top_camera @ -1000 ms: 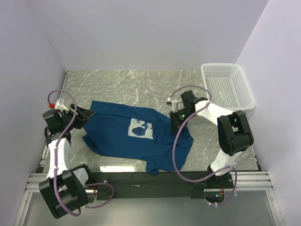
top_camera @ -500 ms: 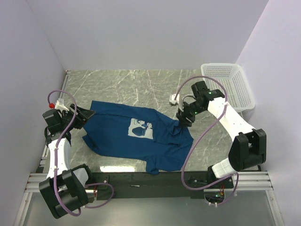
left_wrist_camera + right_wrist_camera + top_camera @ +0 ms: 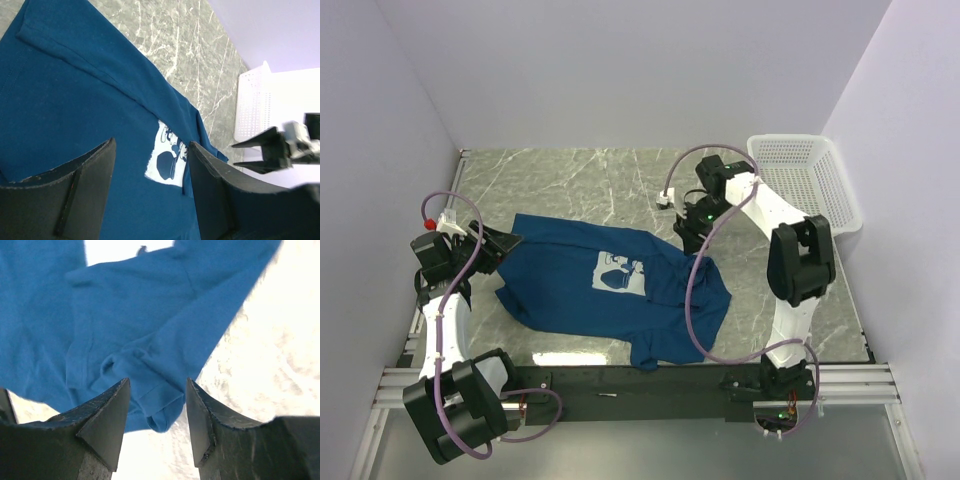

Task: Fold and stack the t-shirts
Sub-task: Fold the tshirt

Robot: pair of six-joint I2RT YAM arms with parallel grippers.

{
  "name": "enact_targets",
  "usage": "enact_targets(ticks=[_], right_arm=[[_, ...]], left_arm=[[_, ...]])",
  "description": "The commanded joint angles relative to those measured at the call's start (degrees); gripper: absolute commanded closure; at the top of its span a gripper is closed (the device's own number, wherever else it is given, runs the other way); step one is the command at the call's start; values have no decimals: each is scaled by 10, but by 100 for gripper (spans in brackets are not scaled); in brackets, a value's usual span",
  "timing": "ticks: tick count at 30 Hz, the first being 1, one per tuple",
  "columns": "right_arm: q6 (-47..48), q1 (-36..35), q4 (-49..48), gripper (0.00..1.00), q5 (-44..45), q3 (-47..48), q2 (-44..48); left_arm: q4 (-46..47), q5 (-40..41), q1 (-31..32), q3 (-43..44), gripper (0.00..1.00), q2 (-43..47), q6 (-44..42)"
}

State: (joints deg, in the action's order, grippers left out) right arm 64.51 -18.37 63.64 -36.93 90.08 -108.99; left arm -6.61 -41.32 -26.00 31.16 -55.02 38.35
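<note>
T-shirt sleeve [image 3: 152,395] curl: all three views.

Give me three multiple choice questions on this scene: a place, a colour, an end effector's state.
1. Where is the white basket? A. near left corner B. far right corner of the table C. on the shirt
2. What colour is the t-shirt? A. red B. white C. dark blue
3. The right end effector is: A. open, holding nothing B. shut on the t-shirt C. shut on the basket
B: it sits at the far right. C: top view shows dark blue cloth. A: its jaws stand apart.
</note>
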Motion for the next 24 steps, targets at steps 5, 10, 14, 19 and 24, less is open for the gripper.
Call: enact_targets(ticks=[5, 10, 14, 19, 24], right_arm=[[-107, 2, 8, 43, 38, -10, -18], [-88, -5, 23, 43, 33, -25, -27], [-74, -16, 34, 43, 34, -20, -43], [-51, -18, 54, 48, 42, -24, -54], [-36, -17, 56, 62, 51, -54, -25]], left_arm=[[35, -24, 2, -7, 35, 4, 2], [34, -24, 2, -7, 35, 4, 2], [33, -22, 2, -7, 35, 4, 1], [32, -22, 2, -6, 35, 2, 1], [33, -23, 2, -7, 35, 1, 1]])
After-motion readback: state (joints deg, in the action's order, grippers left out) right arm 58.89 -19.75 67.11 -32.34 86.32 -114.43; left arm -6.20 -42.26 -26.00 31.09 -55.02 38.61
